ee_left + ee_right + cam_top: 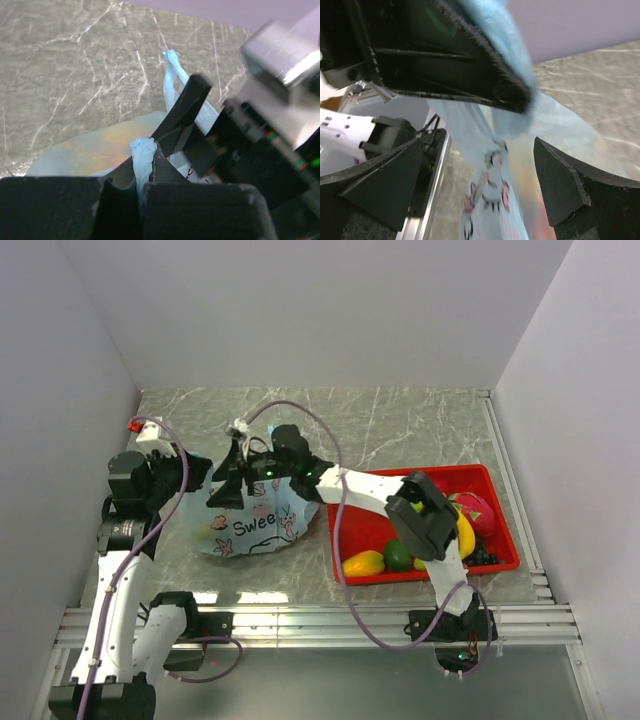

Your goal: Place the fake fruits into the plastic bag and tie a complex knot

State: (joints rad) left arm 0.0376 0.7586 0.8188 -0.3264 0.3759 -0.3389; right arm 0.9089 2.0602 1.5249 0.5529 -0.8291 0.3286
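Note:
The light-blue plastic bag, printed "Sweet", lies left of centre with fruit colours showing through it. My left gripper is shut on a twisted blue handle at the bag's top. My right gripper reaches in from the right. In the right wrist view it is open wide, with the printed bag film between its fingers. A second blue handle strand runs behind the right gripper's finger. More fake fruits lie in the red tray: a yellow mango, a lime and a banana.
A pink fruit and dark grapes also lie in the tray. A small red and white object sits at the far left. A purple cable loops over the right arm. Metal rails run along the near edge.

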